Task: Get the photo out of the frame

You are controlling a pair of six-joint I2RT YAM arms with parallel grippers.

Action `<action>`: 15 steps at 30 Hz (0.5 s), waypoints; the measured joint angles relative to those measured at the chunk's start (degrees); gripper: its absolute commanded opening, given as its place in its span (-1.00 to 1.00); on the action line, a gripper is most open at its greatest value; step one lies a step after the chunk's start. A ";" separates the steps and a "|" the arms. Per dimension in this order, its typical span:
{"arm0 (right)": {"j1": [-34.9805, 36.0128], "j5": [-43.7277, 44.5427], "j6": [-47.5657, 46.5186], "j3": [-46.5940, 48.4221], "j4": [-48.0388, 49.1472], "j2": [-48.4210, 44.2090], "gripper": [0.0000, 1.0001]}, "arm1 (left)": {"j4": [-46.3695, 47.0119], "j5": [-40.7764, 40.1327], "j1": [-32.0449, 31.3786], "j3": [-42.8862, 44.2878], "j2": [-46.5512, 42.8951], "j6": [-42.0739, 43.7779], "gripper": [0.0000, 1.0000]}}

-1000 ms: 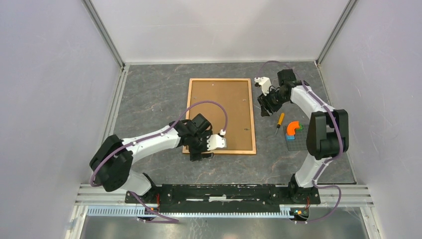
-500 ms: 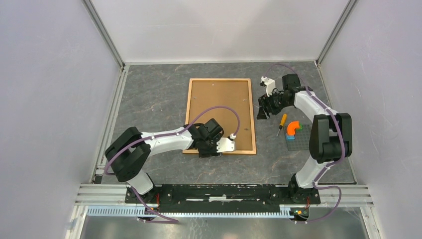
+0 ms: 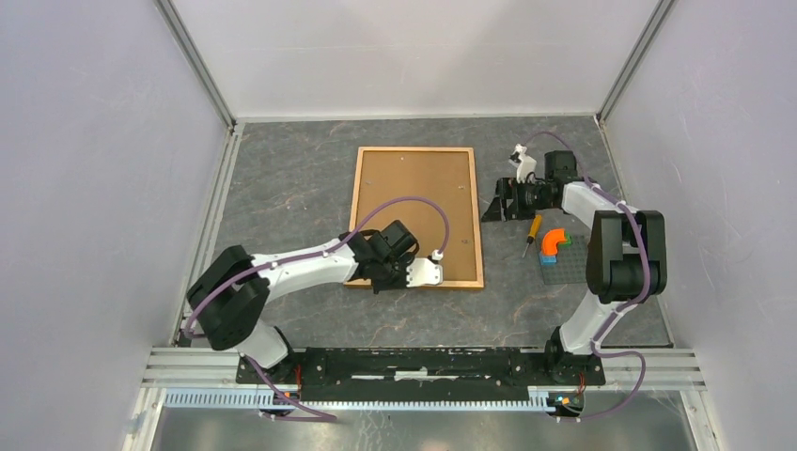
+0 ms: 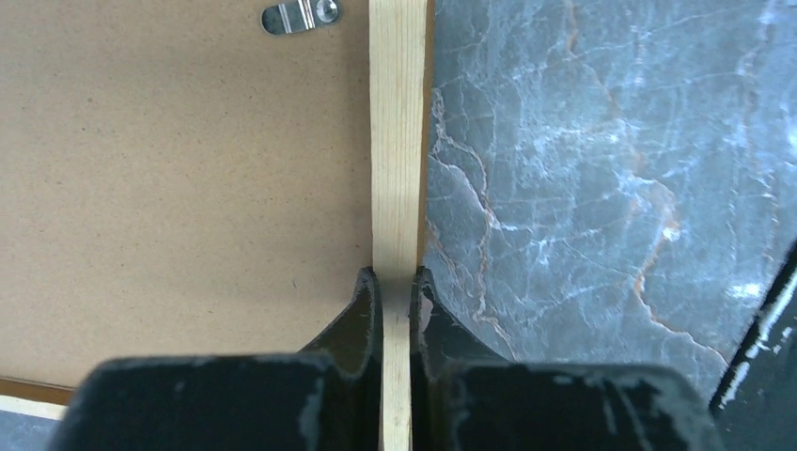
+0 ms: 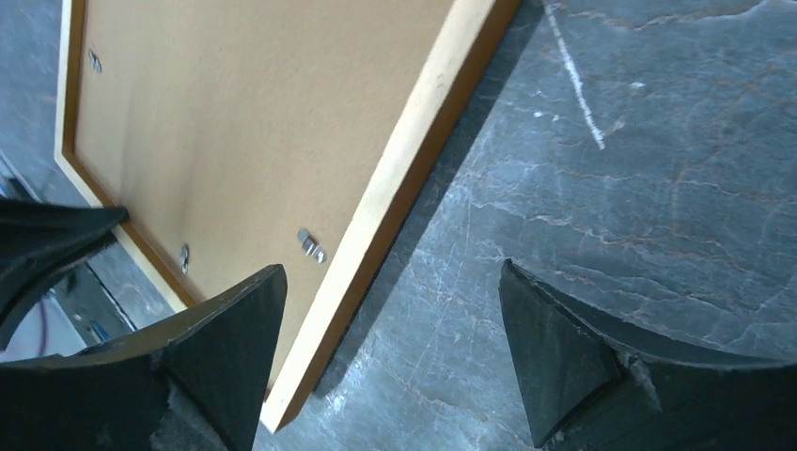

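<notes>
Left wrist, left gripper clamped on frame moulding, right gripper spread wide alongside.

One frame — one screwdriver

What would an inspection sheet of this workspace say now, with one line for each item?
Surface: grey marbled table top, no spill seen.
Job's things: frame lies face down, brown back panel up; photo not visible.
Clutter: screwdriver and grey baseplate with coloured blocks, right of the frame.
Grippers: left gripper shut on the frame's wooden moulding at its near edge; right gripper open, holding nothing, beside the frame's right edge.
Cables: purple cables run along both arms; the left one arcs over the back panel.
Surroundings: plain white walls; black mounting rail at the near edge.
</notes>
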 measured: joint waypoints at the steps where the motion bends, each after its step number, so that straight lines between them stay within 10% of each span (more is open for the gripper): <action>1: -0.57 -0.83 1.66 -0.07 0.98 0.44 0.82 | 0.00 0.31 0.00 -0.42 -1.18 -0.02 -0.96; 15: -0.33 -12.39 23.47 -8.63 18.29 5.77 0.80 | -1.01 5.55 1.03 -2.64 -9.57 -0.39 -0.96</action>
